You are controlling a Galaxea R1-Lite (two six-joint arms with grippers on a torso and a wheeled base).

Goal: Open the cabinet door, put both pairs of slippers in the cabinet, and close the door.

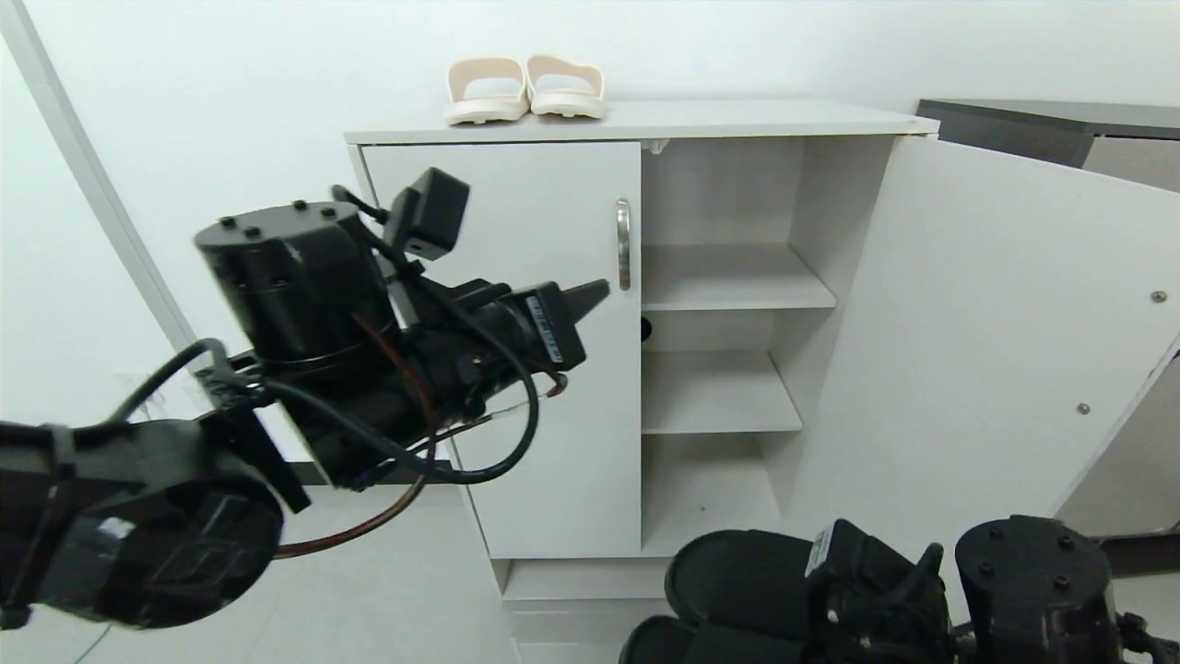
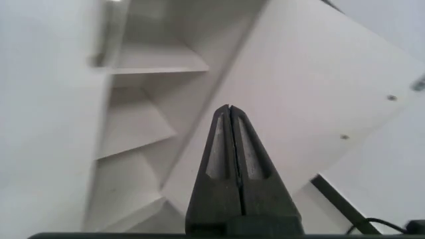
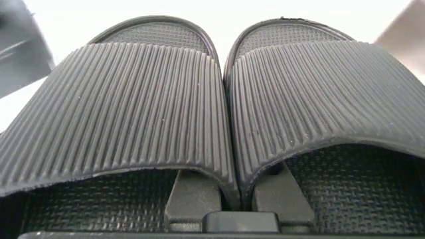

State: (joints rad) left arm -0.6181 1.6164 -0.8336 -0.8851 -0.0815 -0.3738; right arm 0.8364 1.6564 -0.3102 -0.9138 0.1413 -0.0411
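Closest in, on the left, the left gripper (image 1: 595,295) hangs in the air before the cabinet (image 1: 765,115), its two fingers pressed flat together with nothing between them. Its tip points at the left door (image 1: 516,415), just short of the upright metal handle (image 1: 623,244) on that door's inner edge; whether it touches the panel cannot be told. The left wrist view has the same clenched fingers (image 2: 219,153) against the inner face of the open right door.

That left door is shut. On top of the cabinet, above it and near the wall, the cream slippers (image 1: 525,90) sit side by side as a pair, touching each other.

Right of the handle the compartment stands open, showing two white shelves (image 1: 728,281) and a floor board below them.

Low down, in front of the open compartment, the black slippers (image 1: 737,576) are held as a pair, side by side with ribbed straps up. The right gripper (image 3: 238,199) grasps them: one finger lies inside each slipper under its strap, and the two inner side walls are pinched between the fingers.

Farther right, the right door (image 1: 977,369) is swung wide open. Behind it stands a grey unit (image 1: 1042,124) against the wall.
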